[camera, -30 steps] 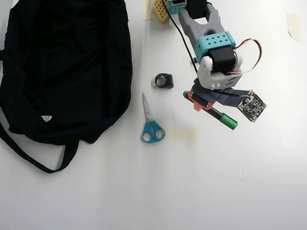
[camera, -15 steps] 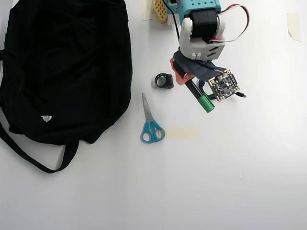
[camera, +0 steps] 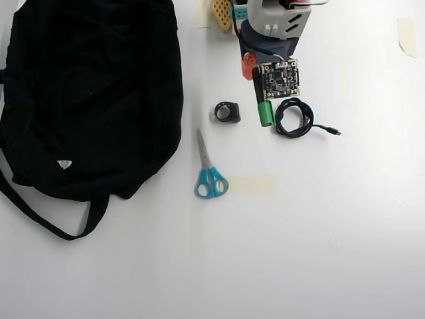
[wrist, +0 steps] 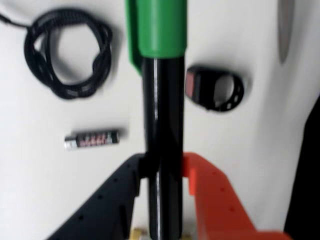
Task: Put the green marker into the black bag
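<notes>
Tool [wrist: 161,172] swung back toward base, clamped on green marker [wrist: 161,100]; marker's lower end cut off.

The arm enters the overhead view from the top edge, wrist pointing down the frame, with the bare camera board mounted on its upper side. The gripper [camera: 259,85] is clamped on the green marker [camera: 265,111]. In the wrist view, the black finger [wrist: 107,205] and orange finger [wrist: 212,200] press the barrel from either side.
</notes>
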